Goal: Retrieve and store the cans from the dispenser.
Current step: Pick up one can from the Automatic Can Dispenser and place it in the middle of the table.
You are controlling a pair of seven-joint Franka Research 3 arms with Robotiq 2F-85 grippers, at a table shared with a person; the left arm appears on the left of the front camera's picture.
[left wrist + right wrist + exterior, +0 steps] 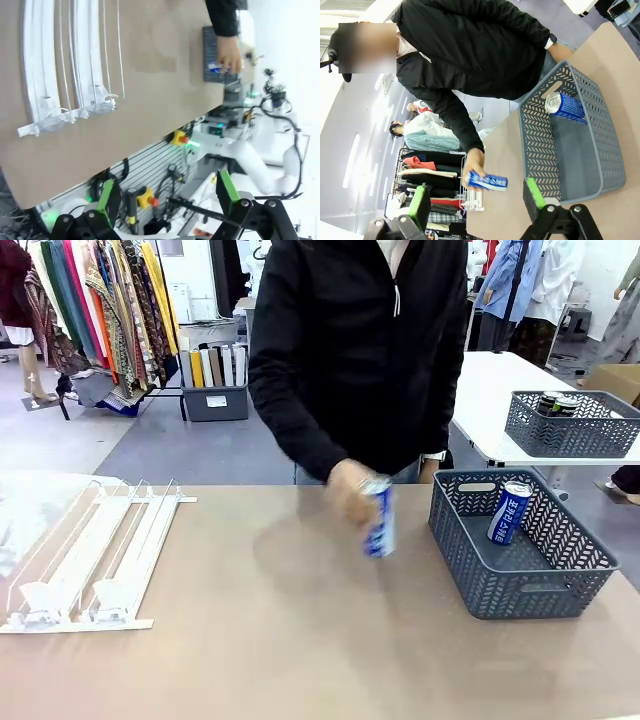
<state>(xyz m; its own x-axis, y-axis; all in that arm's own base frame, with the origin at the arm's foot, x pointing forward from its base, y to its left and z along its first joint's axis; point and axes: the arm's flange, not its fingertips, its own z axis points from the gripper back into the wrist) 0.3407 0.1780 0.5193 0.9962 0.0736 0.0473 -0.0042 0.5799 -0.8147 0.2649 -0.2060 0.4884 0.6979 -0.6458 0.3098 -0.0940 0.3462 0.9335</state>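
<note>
The white dispenser (90,560) lies at the table's left, and its lanes show bare rails. A person's hand holds a blue can (378,518) upright over the table's middle, left of the grey basket (470,550). Another blue can (510,512) leans inside that basket. In the left wrist view my left gripper (167,195) hangs open off the table's near edge, with the dispenser (65,60) ahead. My right gripper (477,197) is open too, facing the basket (535,150), the can in it (565,106) and the hand-held can (486,181).
The person in a black jacket (350,350) stands at the far side, reaching over the table. A second grey basket (570,430) holding dark cans sits on a white table behind, at the right. Bare tabletop (280,640) lies between the dispenser and the basket.
</note>
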